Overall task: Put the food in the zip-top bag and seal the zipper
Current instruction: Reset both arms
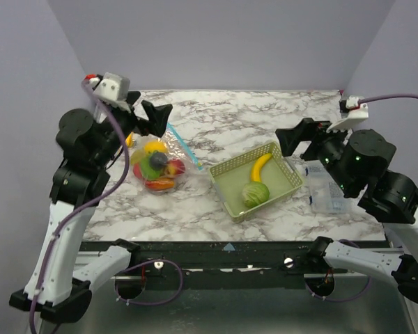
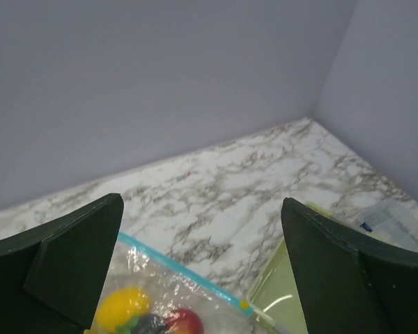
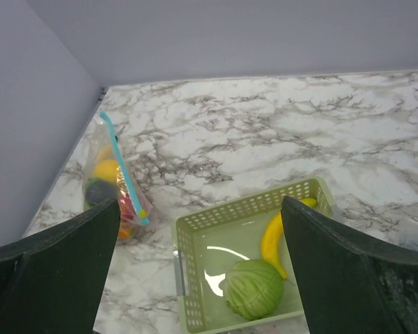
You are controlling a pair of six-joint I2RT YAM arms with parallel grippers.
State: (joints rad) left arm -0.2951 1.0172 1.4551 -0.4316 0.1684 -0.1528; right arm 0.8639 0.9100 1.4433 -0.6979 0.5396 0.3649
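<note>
The clear zip-top bag [image 1: 159,167] lies on the marble table at the left, holding several pieces of food: yellow, red, orange and one dark. Its light-blue zipper [image 1: 180,144] runs along the side facing the basket and also shows in the left wrist view [image 2: 188,273] and the right wrist view [image 3: 125,175]. A yellow banana [image 1: 260,167] and a green cabbage [image 1: 255,194] lie in the yellow-green basket [image 1: 288,182]. My left gripper [image 1: 145,109] hangs open above the bag's far end, holding nothing [image 2: 202,209]. My right gripper [image 1: 299,139] is open and empty over the basket's right side [image 3: 200,203].
A small flat clear packet [image 1: 324,188] lies right of the basket, under my right arm. Purple walls close the table at the back and on both sides. The table's front edge runs just below the basket.
</note>
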